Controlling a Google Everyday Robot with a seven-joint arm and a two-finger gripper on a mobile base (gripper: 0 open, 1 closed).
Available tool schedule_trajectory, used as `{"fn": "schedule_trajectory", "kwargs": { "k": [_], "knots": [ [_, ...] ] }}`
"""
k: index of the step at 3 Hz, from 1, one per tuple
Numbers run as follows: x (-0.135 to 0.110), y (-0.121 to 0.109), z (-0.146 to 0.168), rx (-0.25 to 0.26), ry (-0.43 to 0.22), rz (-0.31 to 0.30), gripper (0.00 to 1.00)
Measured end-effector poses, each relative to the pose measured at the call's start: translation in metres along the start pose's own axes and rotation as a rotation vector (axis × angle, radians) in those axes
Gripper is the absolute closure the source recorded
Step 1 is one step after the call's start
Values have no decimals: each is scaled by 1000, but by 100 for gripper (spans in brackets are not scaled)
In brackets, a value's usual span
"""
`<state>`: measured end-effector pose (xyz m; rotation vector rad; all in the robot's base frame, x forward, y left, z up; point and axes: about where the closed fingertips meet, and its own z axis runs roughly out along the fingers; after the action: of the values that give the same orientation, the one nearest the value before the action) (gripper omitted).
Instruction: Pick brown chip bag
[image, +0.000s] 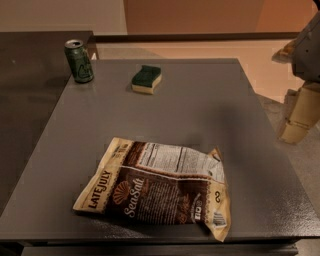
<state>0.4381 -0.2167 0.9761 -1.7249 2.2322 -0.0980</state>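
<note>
The brown chip bag (159, 190) lies flat on the grey table (200, 110) near its front edge. It is dark brown and tan, printed "LATE JULY" and "Sea Salt", with a white nutrition label facing up. My gripper (299, 116) hangs at the far right of the camera view, beyond the table's right edge, well above and to the right of the bag. It holds nothing that I can see.
A green can (79, 60) stands upright at the table's back left corner. A green and yellow sponge (146, 79) lies at the back middle. A darker counter (30, 75) adjoins the table on the left. Floor shows to the right.
</note>
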Motion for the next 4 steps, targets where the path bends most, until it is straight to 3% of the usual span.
{"fn": "schedule_trajectory", "kwargs": {
  "k": [2,4],
  "knots": [
    [-8,5,3,-18,-20,-21,0],
    [-42,39,38,-138,-107,-78,0]
  ]
}}
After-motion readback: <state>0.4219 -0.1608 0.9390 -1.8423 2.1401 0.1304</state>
